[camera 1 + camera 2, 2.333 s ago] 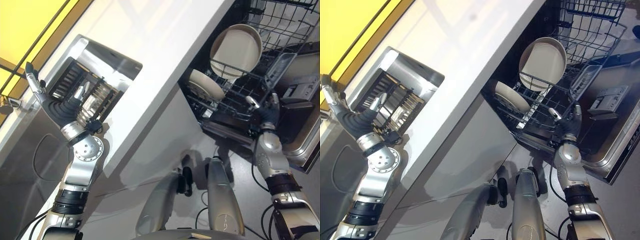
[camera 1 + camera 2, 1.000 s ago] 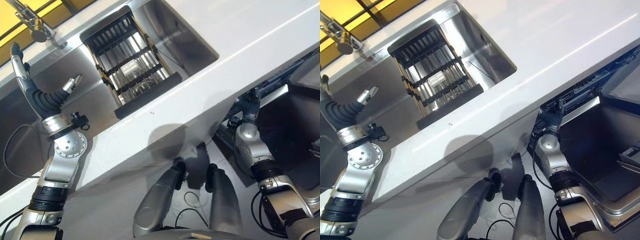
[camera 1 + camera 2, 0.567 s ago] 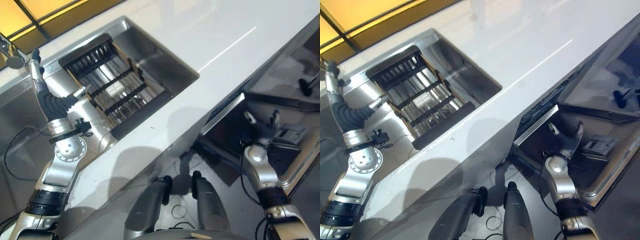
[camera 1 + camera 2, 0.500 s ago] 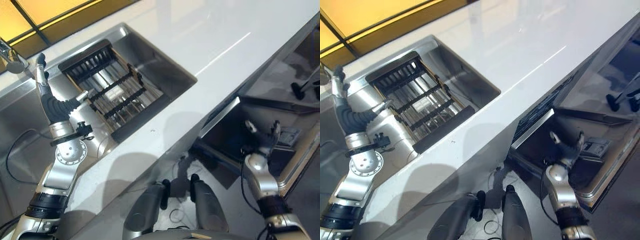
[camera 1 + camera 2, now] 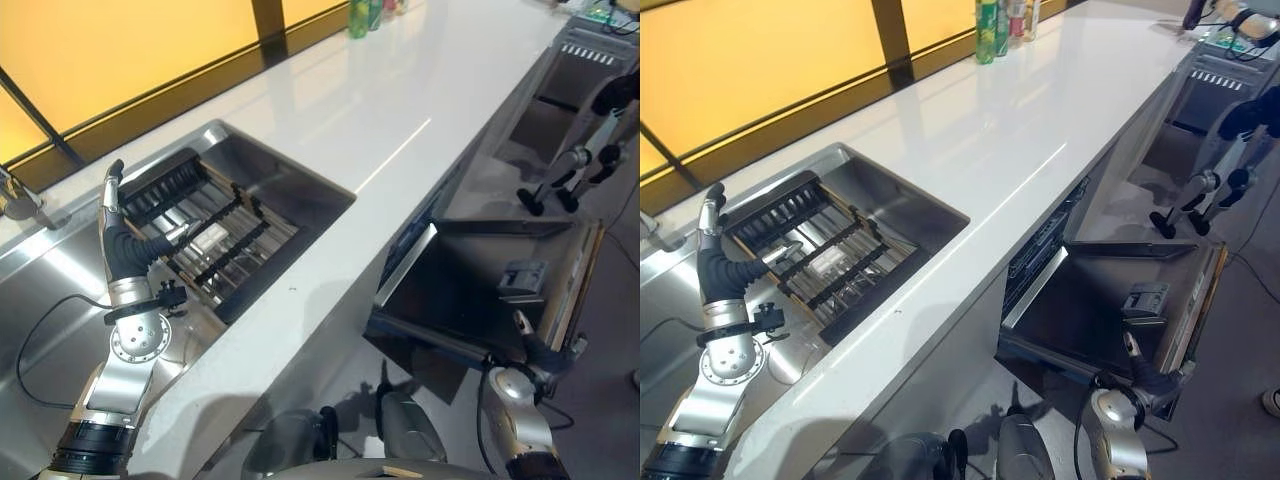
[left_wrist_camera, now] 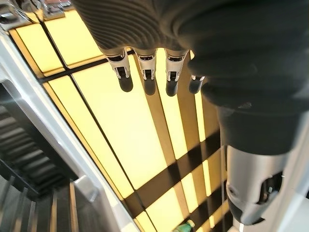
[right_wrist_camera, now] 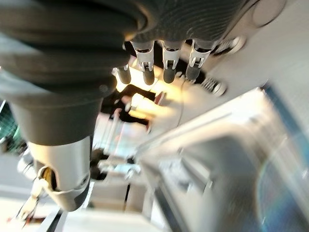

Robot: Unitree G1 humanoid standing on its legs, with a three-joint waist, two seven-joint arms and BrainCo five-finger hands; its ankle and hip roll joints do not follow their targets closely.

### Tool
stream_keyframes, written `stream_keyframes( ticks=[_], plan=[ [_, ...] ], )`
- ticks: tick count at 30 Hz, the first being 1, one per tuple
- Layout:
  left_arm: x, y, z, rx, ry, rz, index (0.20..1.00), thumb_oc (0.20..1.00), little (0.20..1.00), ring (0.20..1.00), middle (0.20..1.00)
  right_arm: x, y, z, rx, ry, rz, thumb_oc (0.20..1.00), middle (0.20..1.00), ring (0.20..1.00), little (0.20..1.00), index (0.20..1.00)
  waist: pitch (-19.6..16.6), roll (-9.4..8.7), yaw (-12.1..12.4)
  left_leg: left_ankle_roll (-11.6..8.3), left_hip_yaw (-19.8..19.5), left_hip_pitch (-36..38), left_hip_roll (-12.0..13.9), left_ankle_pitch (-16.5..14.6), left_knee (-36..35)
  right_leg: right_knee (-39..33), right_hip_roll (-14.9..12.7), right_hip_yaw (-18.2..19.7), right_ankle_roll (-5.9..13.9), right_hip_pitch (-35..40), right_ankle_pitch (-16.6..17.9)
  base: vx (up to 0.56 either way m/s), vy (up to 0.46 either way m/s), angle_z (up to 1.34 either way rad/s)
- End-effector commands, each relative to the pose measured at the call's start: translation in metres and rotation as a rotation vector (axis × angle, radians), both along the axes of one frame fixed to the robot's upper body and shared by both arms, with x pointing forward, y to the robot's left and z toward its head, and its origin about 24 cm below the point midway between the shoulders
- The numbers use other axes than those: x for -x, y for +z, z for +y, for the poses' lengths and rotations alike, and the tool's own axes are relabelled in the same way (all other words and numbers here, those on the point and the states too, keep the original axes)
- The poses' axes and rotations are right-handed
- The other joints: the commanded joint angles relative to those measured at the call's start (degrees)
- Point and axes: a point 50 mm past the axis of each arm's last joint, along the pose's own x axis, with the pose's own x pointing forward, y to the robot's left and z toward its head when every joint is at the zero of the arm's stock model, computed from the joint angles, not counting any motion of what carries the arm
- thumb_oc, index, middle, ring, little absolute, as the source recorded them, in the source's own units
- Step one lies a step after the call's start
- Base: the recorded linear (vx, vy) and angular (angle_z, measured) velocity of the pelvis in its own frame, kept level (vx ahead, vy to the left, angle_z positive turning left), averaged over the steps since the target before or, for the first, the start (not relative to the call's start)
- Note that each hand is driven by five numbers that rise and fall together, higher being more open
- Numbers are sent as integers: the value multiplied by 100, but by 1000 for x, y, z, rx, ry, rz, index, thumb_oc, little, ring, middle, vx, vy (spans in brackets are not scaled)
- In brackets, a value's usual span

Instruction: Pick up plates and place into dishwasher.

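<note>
No plate shows at this moment. The dishwasher's door (image 5: 470, 290) hangs open below the white counter (image 5: 340, 110), its inner face bare; the racks are hidden under the counter. My left hand (image 5: 112, 205) is raised over the sink with its fingers (image 6: 145, 77) straight, open and holding nothing. My right hand (image 5: 540, 352) hovers low beside the door's outer edge. Its fingers (image 7: 164, 63) are relaxed and open, and they hold nothing.
A black slatted drying rack (image 5: 205, 235) lies in the steel sink (image 5: 300, 195), with a faucet (image 5: 15, 200) at the far left. Bottles (image 5: 1000, 18) stand at the counter's far end. Another robot's legs stand on the floor beyond the door.
The camera has swung a long way, and the dishwasher rack with its plates has been pushed in. My right hand has come away from the rack and risen. The left hand stays raised.
</note>
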Motion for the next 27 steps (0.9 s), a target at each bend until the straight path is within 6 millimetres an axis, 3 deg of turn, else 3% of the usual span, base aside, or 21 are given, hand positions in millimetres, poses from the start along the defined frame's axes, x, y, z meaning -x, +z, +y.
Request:
stream_keyframes(
  ticks=[1, 3, 6, 11, 14, 18, 21, 27],
  plan=[
    [8, 11, -2, 30, 31, -97, 1000, 1000, 1000, 1000, 1000, 16, -5, -12, -72, -87, -83, 1000, 1000, 1000, 1000, 1000, 16, 205, -236, 91, 213, -228, 63, -312, 355, -264, -248, -1, -106, -237, 1574, -77, 127, -57],
    [5, 10, -9, 49, 36, -119, 1000, 1000, 1000, 1000, 1000, 19, -12, -14, -100, -129, -94, 1000, 1000, 1000, 1000, 1000, 68, 368, -266, 85, 232, -456, 50, -256, 481, -166, -156, -1, -223, -262, 1134, -201, 131, -30],
    [-7, 11, -26, 109, 30, -195, 1000, 1000, 1000, 1000, 1000, 2, -7, -18, -119, -209, -201, 1000, 1000, 1000, 1000, 1000, 456, 838, -333, 12, 413, -1063, -38, -236, 837, 92, -248, -62, -265, -709, 938, -322, 188, -11],
    [-8, 5, -42, 191, 71, -242, 1000, 1000, 1000, 1000, 1000, -35, 25, -27, -89, -160, -437, 1000, 1000, 1000, 1000, 1000, 1033, 1413, -438, -76, 835, -1716, -7, -555, 1599, 1011, -377, -123, -370, -1603, 380, -137, 136, -22],
    [-5, 3, -46, 228, 91, -269, 1000, 1000, 1000, 1000, 1000, -64, 52, -20, -59, 7, -615, 1000, 1000, 1000, 1000, 1000, 1304, 1588, -438, -71, 891, -2154, -37, -752, 2037, 1543, -202, -63, -469, -2152, 28, -91, 18, -43],
    [-8, 7, -51, 239, 70, -272, 1000, 1000, 1000, 1000, 1000, -95, 99, -6, 5, 256, -857, 1000, 1000, 1000, 1000, 1000, 1398, 1593, -409, -50, 924, -2974, -1, -1035, 2870, 2382, 63, -38, -654, -3038, -396, -54, -98, -10],
    [-14, 10, -55, 226, 63, -267, 1000, 1000, 1000, 1000, 1000, -107, 128, -7, 32, 293, -1008, 1000, 1000, 1000, 1000, 1000, 1398, 1573, -359, -106, 897, -3481, 114, -1321, 3476, 2974, 182, -89, -716, -3548, -793, 31, -188, 12],
    [-26, 23, -52, 211, 68, -271, 1000, 1000, 1000, 1000, 1000, -132, 194, -19, 48, 273, -1260, 1000, 1000, 1000, 1000, 1000, 1398, 1602, -281, -154, 892, -4279, 290, -1505, 4302, 3744, 206, -187, -879, -4293, -1065, -27, -128, 16]
  ],
)
